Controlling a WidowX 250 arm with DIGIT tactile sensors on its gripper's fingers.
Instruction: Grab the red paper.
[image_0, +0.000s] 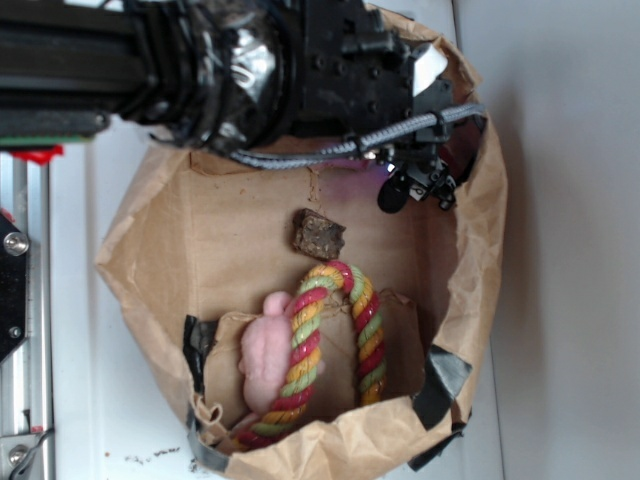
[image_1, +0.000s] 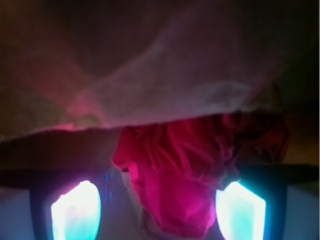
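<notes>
The red paper (image_1: 185, 170), a crumpled bright red wad, fills the middle of the wrist view. It lies between the two glowing fingertips (image_1: 75, 212) of my gripper (image_1: 157, 210). The gripper is open: the wad's edge reaches the right fingertip, and a gap stays at the left one. A pale fold of bag paper hangs just above the wad. In the exterior view my gripper (image_0: 415, 190) reaches down into the back right corner of the paper-lined box (image_0: 480, 250). There the arm hides the red paper.
On the box floor lie a brown rough chunk (image_0: 318, 234), a red, green and yellow twisted rope (image_0: 335, 340) and a fuzzy pink lump (image_0: 264, 362) against the rope. Crumpled brown paper walls close in around the gripper. A metal rail (image_0: 25, 330) runs along the left.
</notes>
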